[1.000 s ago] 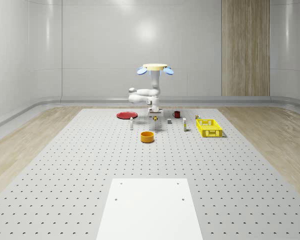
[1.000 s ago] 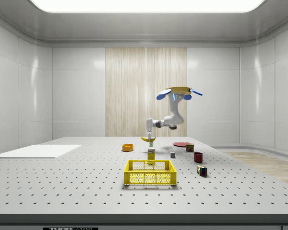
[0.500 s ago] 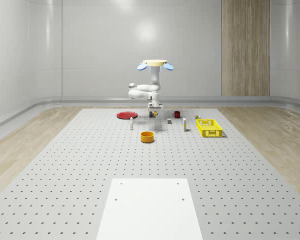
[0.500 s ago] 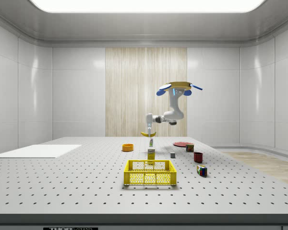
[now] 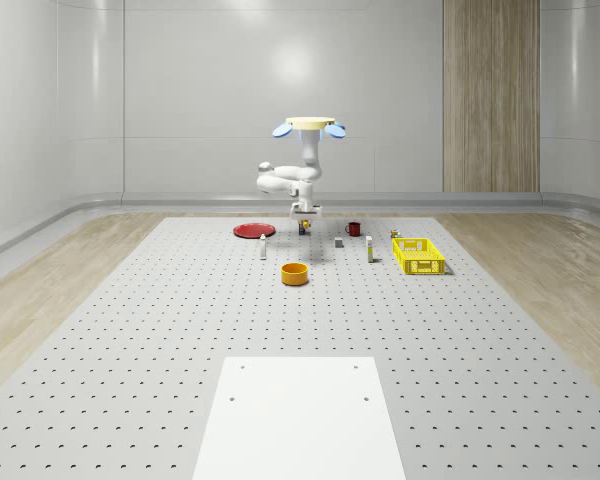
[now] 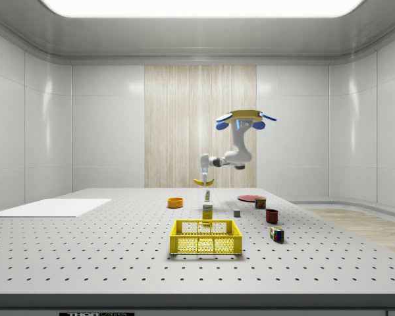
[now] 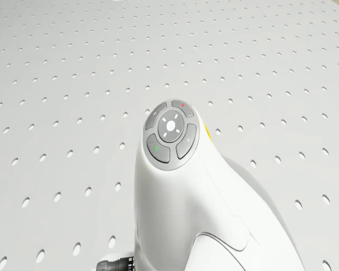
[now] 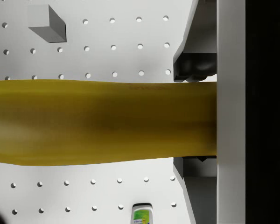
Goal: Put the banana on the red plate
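Whole-scene view: the drone (image 5: pixel 309 126) hovers above the table (image 5: pixel 130 330), and the gripper (image 5: pixel 305 224) hangs in the air with the red plate (image 5: pixel 252 230) below it, toward the view's left.

Side view: the banana (image 6: pixel 203 182) hangs clamped in the gripper, clear of the table.

Wrist view: a finger (image 8: pixel 196 65) presses against the banana's side. Since the grip sits near the banana's middle, a swing would probably not tip the fruit loose short of the plate.

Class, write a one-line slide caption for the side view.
Drone hovers over the table, gripper holding the banana aloft, short of the red plate.
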Motion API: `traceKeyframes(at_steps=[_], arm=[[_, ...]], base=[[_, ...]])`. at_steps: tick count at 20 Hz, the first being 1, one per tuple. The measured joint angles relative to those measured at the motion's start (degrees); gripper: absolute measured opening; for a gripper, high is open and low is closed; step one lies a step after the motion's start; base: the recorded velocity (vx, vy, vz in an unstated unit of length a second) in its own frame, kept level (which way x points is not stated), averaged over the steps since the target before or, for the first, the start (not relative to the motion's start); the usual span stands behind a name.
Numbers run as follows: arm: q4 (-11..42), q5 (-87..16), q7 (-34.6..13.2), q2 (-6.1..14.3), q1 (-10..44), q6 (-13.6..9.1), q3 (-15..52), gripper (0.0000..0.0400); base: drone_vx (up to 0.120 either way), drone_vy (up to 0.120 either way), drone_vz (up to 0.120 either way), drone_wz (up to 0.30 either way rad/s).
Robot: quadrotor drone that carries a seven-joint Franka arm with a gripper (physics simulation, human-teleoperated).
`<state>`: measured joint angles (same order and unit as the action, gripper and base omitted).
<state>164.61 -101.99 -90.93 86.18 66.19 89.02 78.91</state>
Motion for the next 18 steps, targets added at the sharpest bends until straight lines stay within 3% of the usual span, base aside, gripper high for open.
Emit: traceKeyframes(at_steps=[18], arm=[[-0.1,0.8,28.4,2.7,0.5,2.7,0.4,0.0201]], base=[[0.000,0.000,0.000,-0.300]])
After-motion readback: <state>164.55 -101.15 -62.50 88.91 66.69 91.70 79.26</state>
